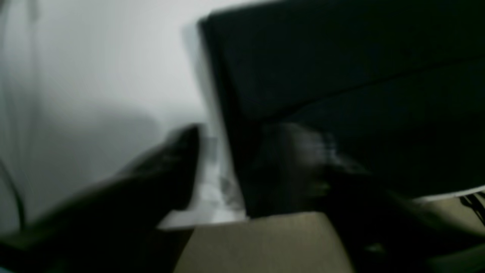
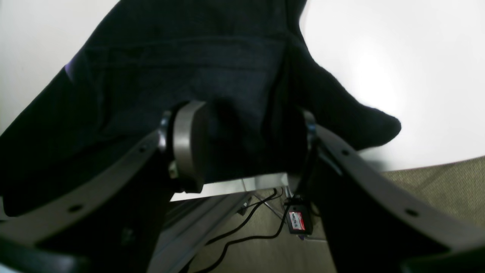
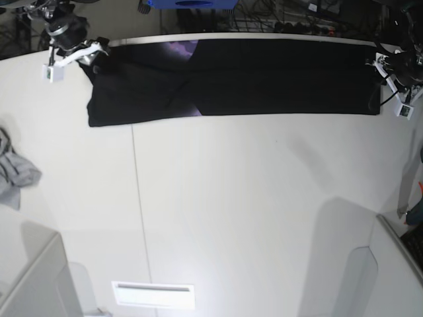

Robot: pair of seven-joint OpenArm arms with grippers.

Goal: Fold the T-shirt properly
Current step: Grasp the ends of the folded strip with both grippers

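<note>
Shirt [image 3: 251, 76] lies along far edge of table [image 3: 251, 218], stretched side to side. Right gripper [image 3: 98, 58] at its left end in base view, left gripper [image 3: 378, 66] at opposite end. Small cloth [image 3: 14, 173] sits at table's left edge, well apart from shirt.

Black T-shirt [image 3: 264, 76], laid as a long band along the far edge of the white table [image 3: 251, 211], purple print exposed near its left. Right hand [image 3: 98, 58] and left hand [image 3: 378, 65] positioned at opposite ends. Grey cloth [image 3: 13, 175] crumpled at left edge.
</note>
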